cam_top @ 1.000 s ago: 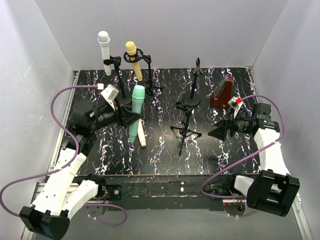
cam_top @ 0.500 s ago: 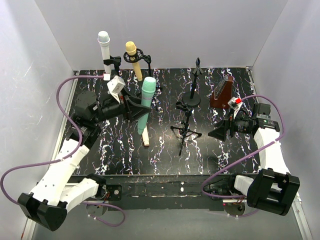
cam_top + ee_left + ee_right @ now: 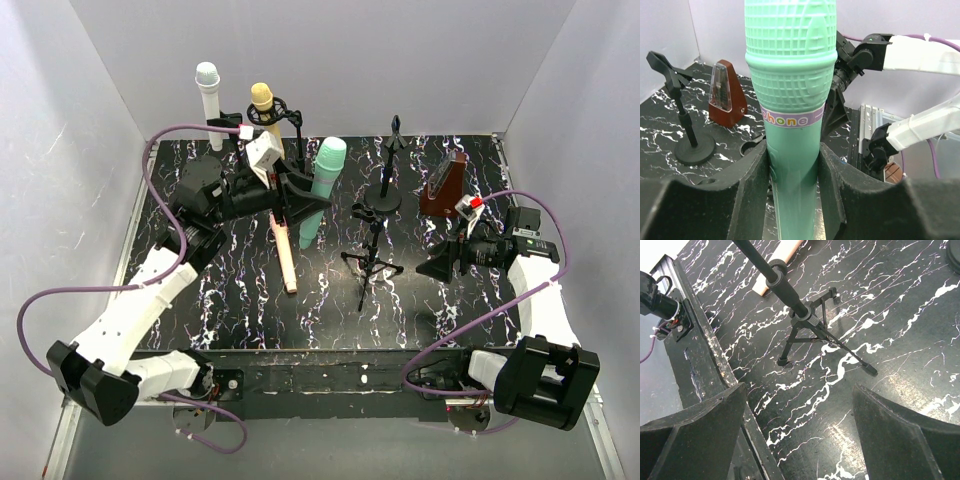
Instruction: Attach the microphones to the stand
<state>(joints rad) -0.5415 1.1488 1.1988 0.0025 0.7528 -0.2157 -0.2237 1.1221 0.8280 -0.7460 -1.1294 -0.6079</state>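
My left gripper (image 3: 297, 208) is shut on the mint green microphone (image 3: 318, 190), holding it upright above the mat, just left of the black tripod stand (image 3: 370, 250). In the left wrist view the mint green microphone (image 3: 791, 115) fills the middle between my fingers (image 3: 752, 190). The white microphone (image 3: 209, 103) and the yellow microphone (image 3: 266, 118) sit in stands at the back left. The peach-pink microphone (image 3: 283, 252) lies flat on the mat. My right gripper (image 3: 432, 268) is open and empty, right of the tripod stand (image 3: 800, 315).
A round-base stand (image 3: 385, 180) with an empty clip stands at the back centre. The brown metronome (image 3: 444, 186) is at the back right, also in the left wrist view (image 3: 726, 94). White walls enclose the black marbled mat (image 3: 330, 310).
My left gripper has lifted the mint green microphone and carried it right and toward the back, close to the tripod stand. The peach-pink microphone is uncovered. The right arm has not moved.
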